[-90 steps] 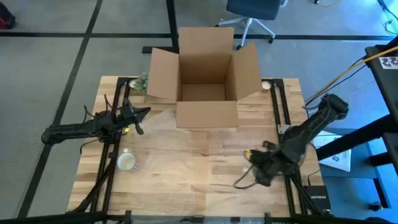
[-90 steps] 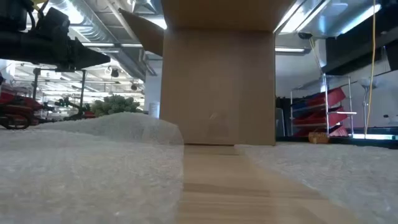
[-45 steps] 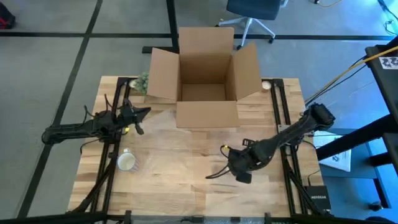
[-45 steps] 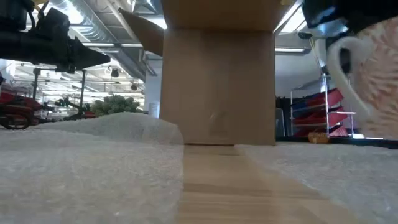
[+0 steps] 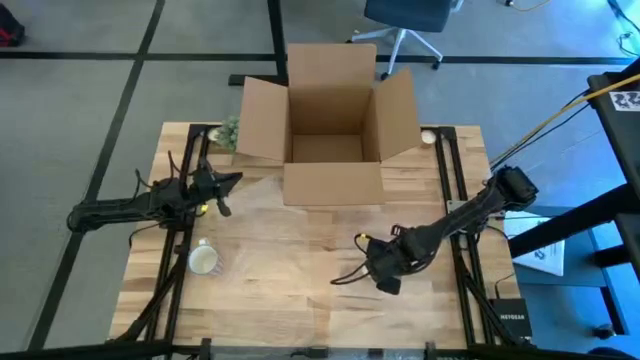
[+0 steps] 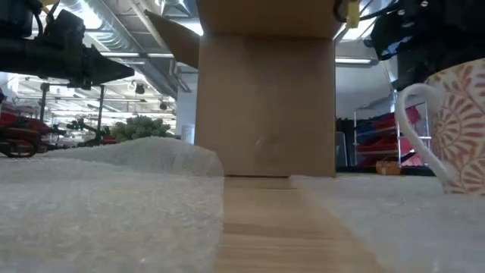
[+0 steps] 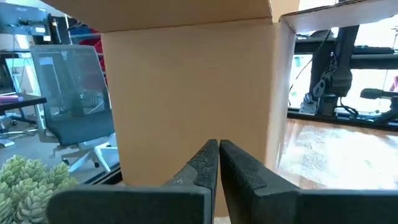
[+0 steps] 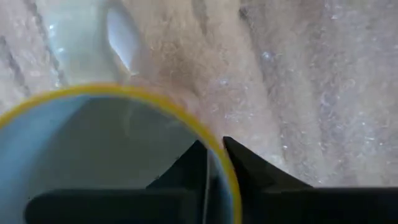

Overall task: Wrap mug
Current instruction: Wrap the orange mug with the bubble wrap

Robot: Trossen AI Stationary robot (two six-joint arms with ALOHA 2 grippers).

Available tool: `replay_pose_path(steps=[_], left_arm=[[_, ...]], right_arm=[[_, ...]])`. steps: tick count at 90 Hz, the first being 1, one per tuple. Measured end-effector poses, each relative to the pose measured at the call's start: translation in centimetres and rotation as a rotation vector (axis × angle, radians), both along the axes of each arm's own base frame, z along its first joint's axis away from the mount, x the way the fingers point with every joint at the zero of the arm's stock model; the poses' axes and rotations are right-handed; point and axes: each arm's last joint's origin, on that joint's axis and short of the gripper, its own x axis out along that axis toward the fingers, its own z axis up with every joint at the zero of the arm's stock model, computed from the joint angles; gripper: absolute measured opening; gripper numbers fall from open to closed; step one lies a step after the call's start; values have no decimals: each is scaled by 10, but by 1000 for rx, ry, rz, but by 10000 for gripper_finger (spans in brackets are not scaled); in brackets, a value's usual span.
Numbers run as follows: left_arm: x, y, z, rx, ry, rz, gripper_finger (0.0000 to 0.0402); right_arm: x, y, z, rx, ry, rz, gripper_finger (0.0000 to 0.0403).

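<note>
Right gripper [image 8: 214, 163]: pinches the mug's yellow rim, one finger inside and one outside, over the front right of the table.
Mug [image 6: 455, 125]: patterned, white handle; upright, its base at or just above the bubble wrap [image 6: 98, 205]; contact is not resolved.
Left gripper [image 7: 217, 163]: fingers pressed together on nothing, waiting at the table's left, facing the cardboard box [image 5: 325, 115].
Risk, tipping: a one-sided rim grip could let the mug swing or topple when it is set down on the soft, uneven wrap.
Risk, sheet shift: the wrap appears to lie loose, so a sideways drag of the mug would likely bunch or slide it.
Risk, placement: a mug set near the sheet's edge would leave little material to fold over it.
Hidden: in the high view the arm covers the mug; the transparent wrap's outline on the table [image 5: 300, 300] is hard to trace.
Cut off: the low view crops the mug's far side.
Also on the table: a small white cup near the left arm.
</note>
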Motion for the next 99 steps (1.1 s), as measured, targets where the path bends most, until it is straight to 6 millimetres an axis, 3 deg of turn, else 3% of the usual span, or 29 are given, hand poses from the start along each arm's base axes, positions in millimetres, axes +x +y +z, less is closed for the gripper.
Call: replay_pose_path(steps=[13,30,42,51,64,79,99], left_arm=[[0,0,0,0,0,0,0],[0,0,0,0,0,0,0],[0,0,0,3,1,0,0],[0,0,0,3,2,0,0],[0,0,0,2,1,1,0],[0,0,0,3,2,0,0],[0,0,0,6,3,1,0]], right_arm=[[5,3,17,15,-27,-4,122],[-1,9,73,96,-32,-53,186],[-19,32,114,176,-82,-94,208],[-36,54,125,201,-104,-106,213],[-60,92,117,226,-123,-111,209],[-74,154,75,272,-180,8,201],[-57,208,7,225,-182,154,179]])
